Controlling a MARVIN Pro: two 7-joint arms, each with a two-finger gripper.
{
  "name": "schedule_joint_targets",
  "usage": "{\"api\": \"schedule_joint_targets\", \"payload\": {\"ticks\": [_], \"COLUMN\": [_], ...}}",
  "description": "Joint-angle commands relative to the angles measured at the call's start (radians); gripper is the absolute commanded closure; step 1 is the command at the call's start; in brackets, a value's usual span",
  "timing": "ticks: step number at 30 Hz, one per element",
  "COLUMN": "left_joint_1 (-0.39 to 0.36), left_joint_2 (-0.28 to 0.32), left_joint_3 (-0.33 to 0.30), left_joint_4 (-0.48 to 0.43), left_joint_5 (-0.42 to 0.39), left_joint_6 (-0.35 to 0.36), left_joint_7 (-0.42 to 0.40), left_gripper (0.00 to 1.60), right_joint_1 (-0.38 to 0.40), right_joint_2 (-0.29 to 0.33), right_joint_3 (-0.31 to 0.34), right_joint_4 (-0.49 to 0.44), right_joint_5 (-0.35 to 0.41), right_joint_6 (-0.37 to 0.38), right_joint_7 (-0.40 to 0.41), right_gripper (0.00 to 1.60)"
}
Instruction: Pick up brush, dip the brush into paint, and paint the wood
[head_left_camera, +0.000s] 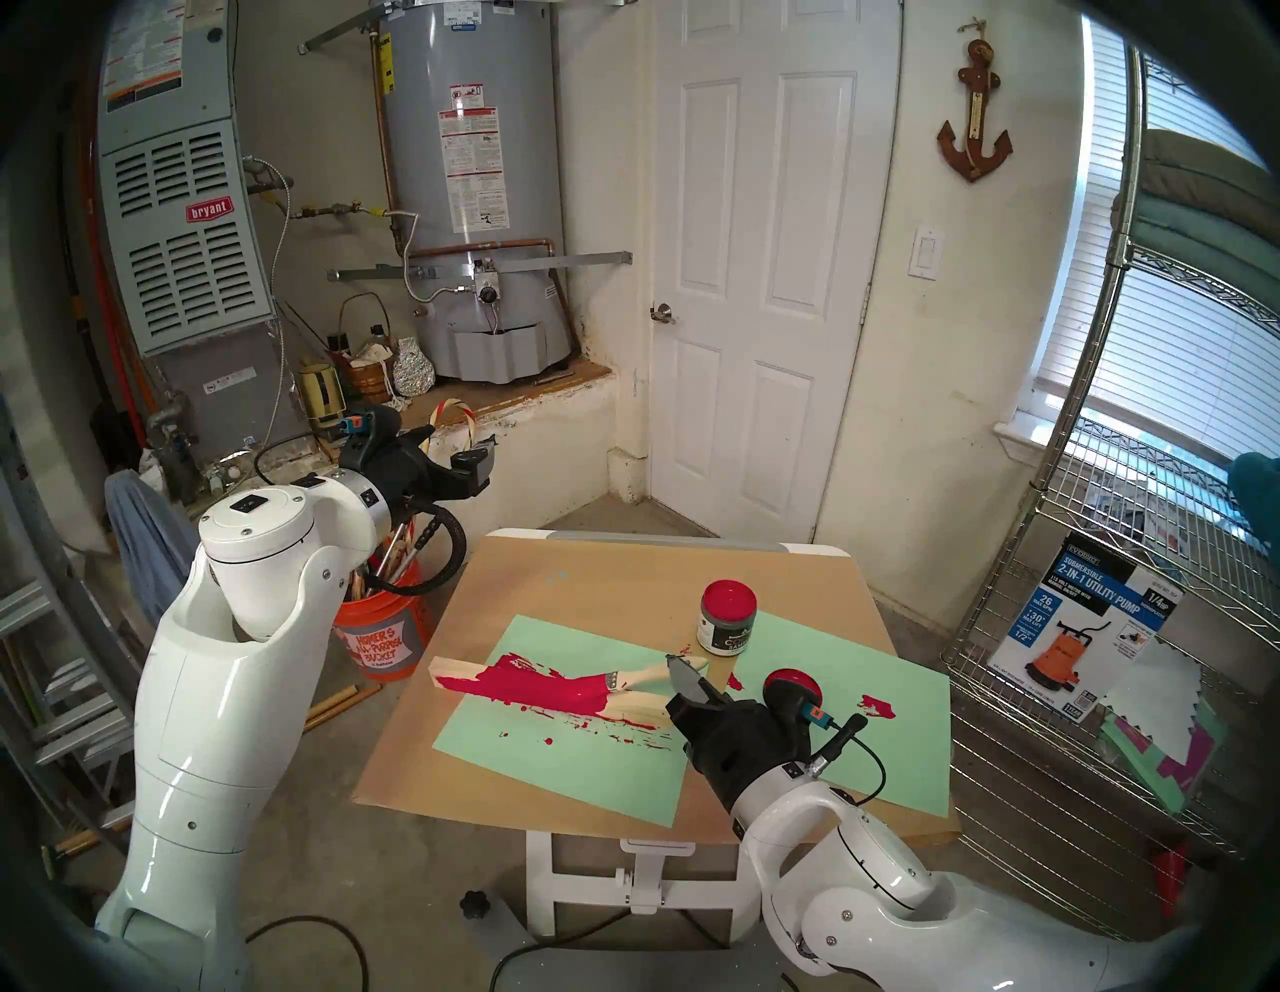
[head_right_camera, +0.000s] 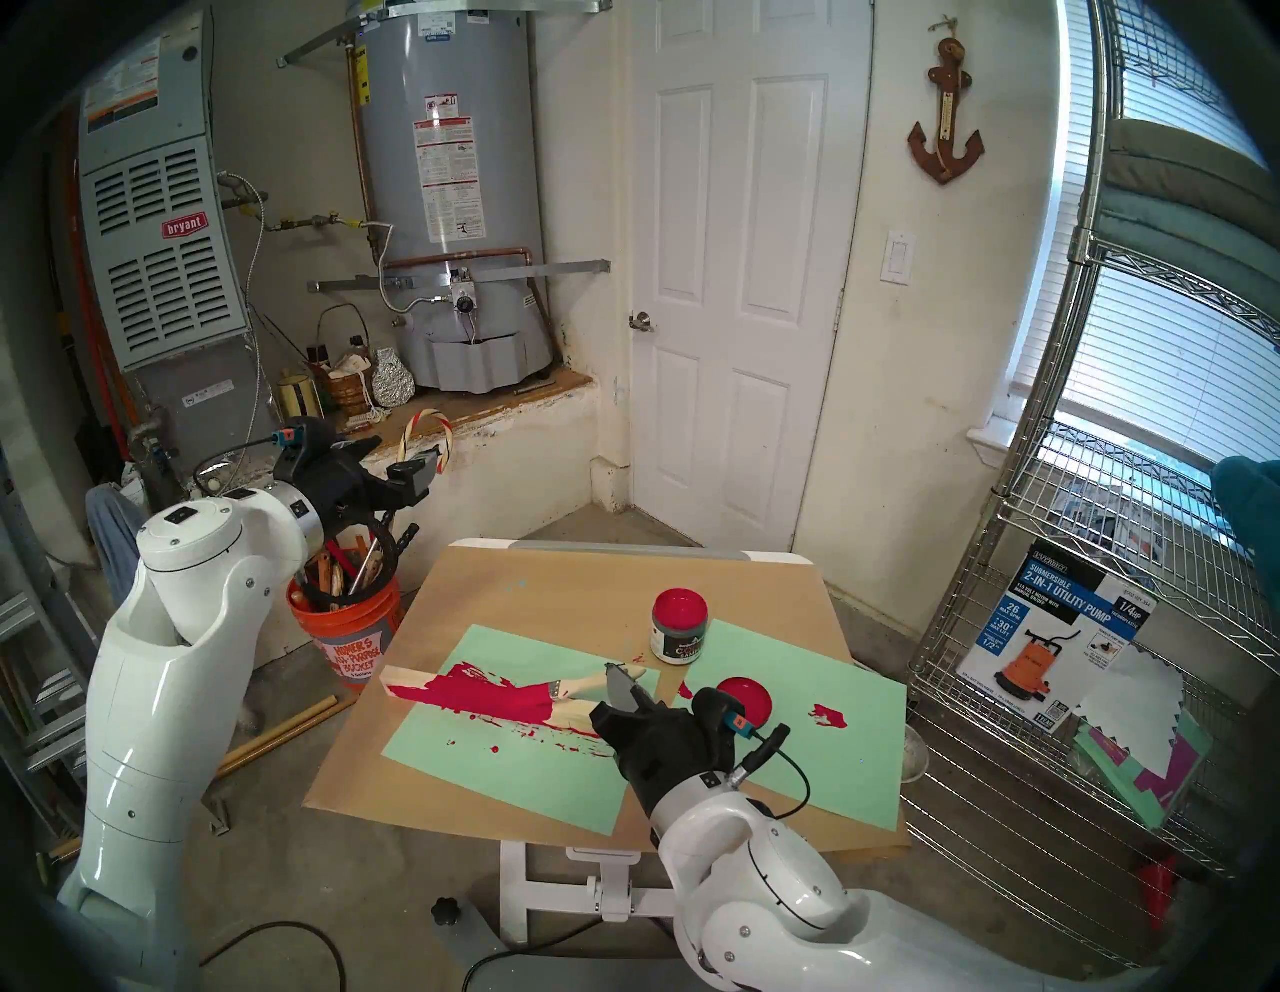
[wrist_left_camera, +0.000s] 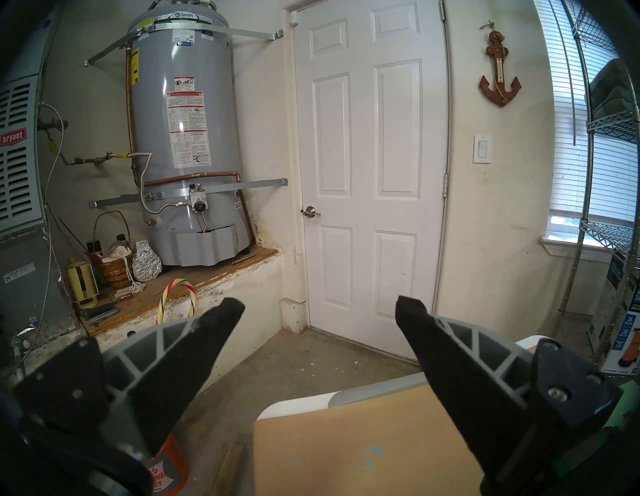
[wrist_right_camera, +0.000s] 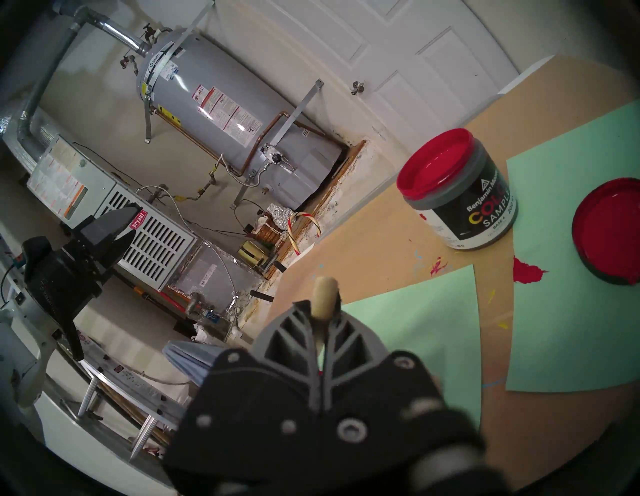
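**A:** Two arms, starting at the left: what is the left gripper (head_left_camera: 463, 452) doing up there?

**B:** Nothing with the paint. It hangs level, off the table's left edge and above the orange bucket (head_left_camera: 379, 637), its fingers (wrist_left_camera: 221, 320) spread wide with only the door and floor between them. I'd judge it is parked there to keep clear of the work.

**A:** And next along, on the green paper (head_left_camera: 554, 748)?

**B:** The wood (head_left_camera: 463, 675) lies across the sheet, its left end bare, its middle coated crimson. The paper is there to catch mess (and it has: red splatters run along the bar's near side).

**A:** Where is the brush (head_left_camera: 641, 676)?

**B:** On the wood, bristles lying in the wet crimson patch, handle pointing right. The right gripper (head_left_camera: 682, 675) has its fingers pressed together on the handle near the butt end, which pokes out past the fingertips in the right wrist view. A grip that far back keeps the fingers away from the wet paint.

**A:** The paint (head_left_camera: 727, 601)?

**B:** Open jar, just beyond the gripper, on the bare board between the sheets. Its lid (head_left_camera: 793, 682) sits red side up further right, beside the wrist.
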Motion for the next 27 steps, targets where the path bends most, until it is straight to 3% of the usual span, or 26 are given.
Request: {"api": "schedule_joint_targets", "payload": {"ticks": [1,27], "left_joint_1": [-0.013,-0.013], "left_joint_2": [0.001,0.003], "left_joint_3": [-0.003,-0.001], "left_joint_4": [-0.015,-0.015], "left_joint_5": [0.001,-0.002], "left_joint_6": [-0.008,-0.009], "left_joint_7": [0.0,0.003], "left_gripper": [0.0,0.0], "right_joint_1": [-0.016,-0.1], "right_joint_2": [0.019,0.132], "right_joint_3": [0.009,0.092], "right_joint_4": [-0.033,-0.06], "right_joint_5": [-0.001,0.043], "right_joint_6": [-0.016,-0.062], "right_joint_7": [0.012,0.052], "right_gripper": [1.6,1.6]}}
